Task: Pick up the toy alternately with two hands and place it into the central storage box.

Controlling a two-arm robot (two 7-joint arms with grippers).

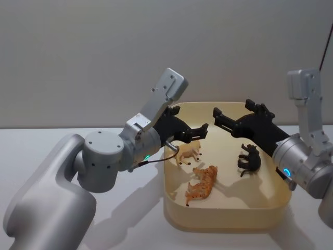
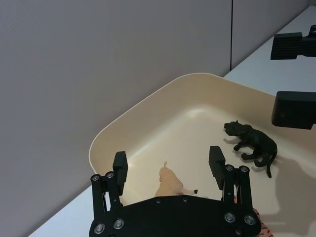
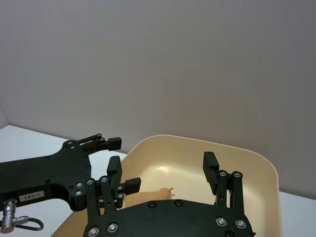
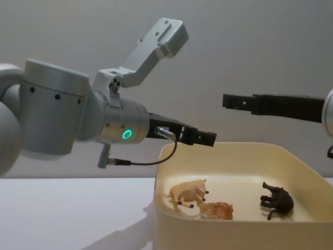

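Three toy animals, a tan one (image 1: pixel 188 152), an orange one (image 1: pixel 202 186) and a black one (image 1: pixel 250 159), already lie in the cream box (image 1: pixel 229 221). Both the left gripper (image 1: pixel 200 132) and right gripper (image 1: pixel 218 119) hang open and empty above it. The toys look small, hard and light, best pinched around the belly.

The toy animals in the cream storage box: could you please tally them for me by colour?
Pale tan: 1, the tan animal
Orange with dark spots: 1, the spotted cat
Black: 1, the black animal
Total: 3, all lying inside the storage box
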